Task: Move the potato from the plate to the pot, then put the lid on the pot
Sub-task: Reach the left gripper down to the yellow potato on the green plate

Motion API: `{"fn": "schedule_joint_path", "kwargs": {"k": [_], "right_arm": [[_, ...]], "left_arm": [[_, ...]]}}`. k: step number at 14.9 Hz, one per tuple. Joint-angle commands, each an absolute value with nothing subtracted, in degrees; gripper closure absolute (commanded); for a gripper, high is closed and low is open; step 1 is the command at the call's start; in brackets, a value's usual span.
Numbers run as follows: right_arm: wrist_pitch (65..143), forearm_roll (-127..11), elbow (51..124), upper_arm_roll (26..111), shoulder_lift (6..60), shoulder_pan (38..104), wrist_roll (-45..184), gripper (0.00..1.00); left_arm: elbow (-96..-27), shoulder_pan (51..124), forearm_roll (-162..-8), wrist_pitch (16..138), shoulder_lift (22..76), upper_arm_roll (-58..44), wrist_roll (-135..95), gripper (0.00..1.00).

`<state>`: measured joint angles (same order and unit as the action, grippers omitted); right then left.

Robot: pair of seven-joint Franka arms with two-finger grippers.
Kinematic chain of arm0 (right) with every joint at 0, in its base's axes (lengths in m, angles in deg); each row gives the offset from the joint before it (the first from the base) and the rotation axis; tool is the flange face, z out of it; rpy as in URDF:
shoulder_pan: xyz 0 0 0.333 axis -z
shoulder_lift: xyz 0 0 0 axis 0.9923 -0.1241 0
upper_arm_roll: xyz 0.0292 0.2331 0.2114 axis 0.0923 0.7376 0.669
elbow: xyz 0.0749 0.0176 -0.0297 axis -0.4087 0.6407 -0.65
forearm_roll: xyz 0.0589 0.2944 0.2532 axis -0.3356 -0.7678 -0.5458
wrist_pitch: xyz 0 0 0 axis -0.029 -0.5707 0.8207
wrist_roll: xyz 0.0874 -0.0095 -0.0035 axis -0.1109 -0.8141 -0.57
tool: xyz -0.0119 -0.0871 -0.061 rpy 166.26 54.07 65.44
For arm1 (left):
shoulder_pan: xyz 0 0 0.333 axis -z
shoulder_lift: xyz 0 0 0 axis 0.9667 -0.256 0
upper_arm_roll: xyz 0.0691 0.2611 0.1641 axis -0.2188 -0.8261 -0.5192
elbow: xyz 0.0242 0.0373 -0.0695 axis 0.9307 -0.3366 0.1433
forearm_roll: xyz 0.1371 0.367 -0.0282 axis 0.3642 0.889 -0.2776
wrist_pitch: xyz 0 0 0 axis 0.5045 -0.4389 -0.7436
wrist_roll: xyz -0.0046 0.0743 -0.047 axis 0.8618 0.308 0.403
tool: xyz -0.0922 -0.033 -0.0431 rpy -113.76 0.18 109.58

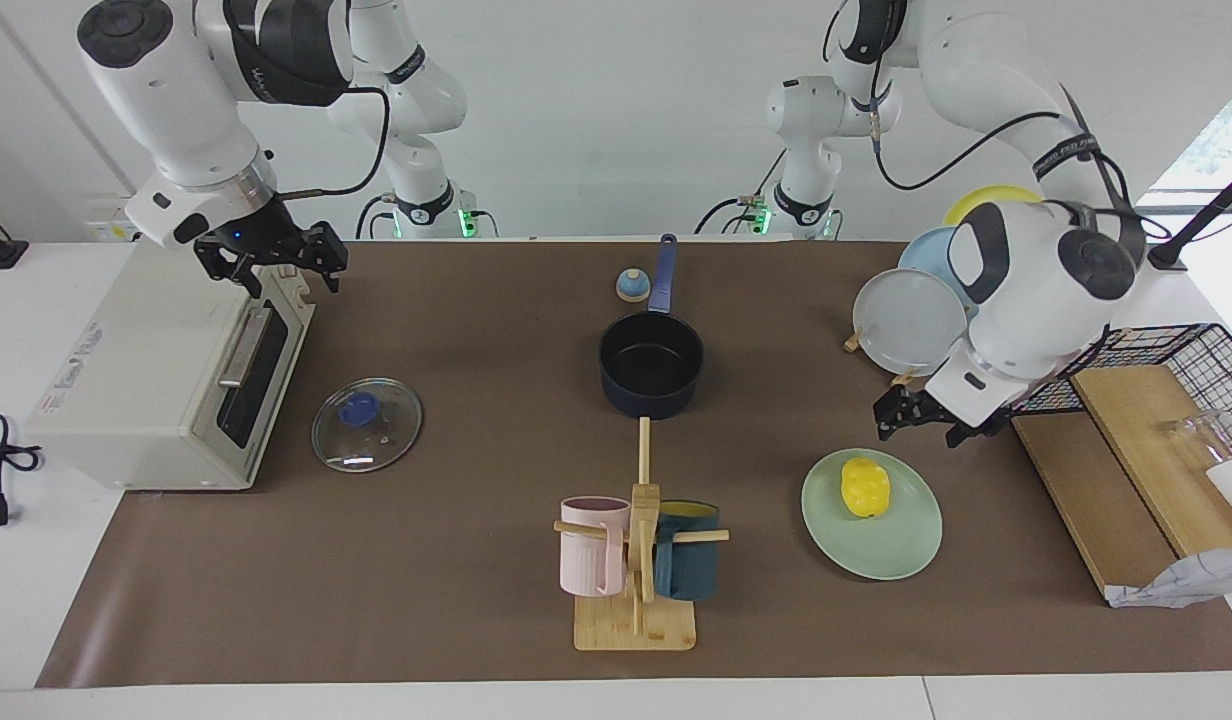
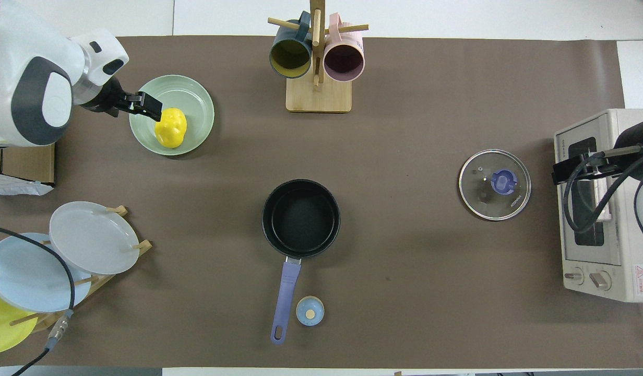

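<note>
The left end effector point(image 1: 914, 420) is hanging with its fingers spread wide and holding nothing, just over the rim of the plate point(image 1: 901, 555), at about one o'clock of the potato point(image 1: 865, 487) in the facing view. The potato is lying on the plate toward the left arm's end of the worktop point(image 1: 456, 590). The pot point(image 1: 651, 364) is sitting empty mid-worktop. The lid point(image 1: 367, 424) is lying flat toward the right arm's end, beside the toaster oven point(image 1: 166, 380). The right end effector point(image 1: 276, 265) is waiting over that oven, its fingers wide and empty.
</note>
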<state>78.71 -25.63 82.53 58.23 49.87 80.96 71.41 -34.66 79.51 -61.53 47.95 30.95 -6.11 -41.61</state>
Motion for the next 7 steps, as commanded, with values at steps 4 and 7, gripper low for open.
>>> {"fn": "schedule_joint_path", "kwargs": {"k": [4,7], "right_arm": [[78.33,-25.63,82.40,58.08,50.21,80.76,72.46,0.00],[78.33,-25.63,82.40,58.08,50.21,80.76,72.46,0.00]], "left_arm": [[-31.08,81.05,-59.12,52.23,23.92,-6.40,-43.20,0.00],[-33.53,81.32,-58.15,55.21,24.09,-6.40,-44.08,0.00]]}}
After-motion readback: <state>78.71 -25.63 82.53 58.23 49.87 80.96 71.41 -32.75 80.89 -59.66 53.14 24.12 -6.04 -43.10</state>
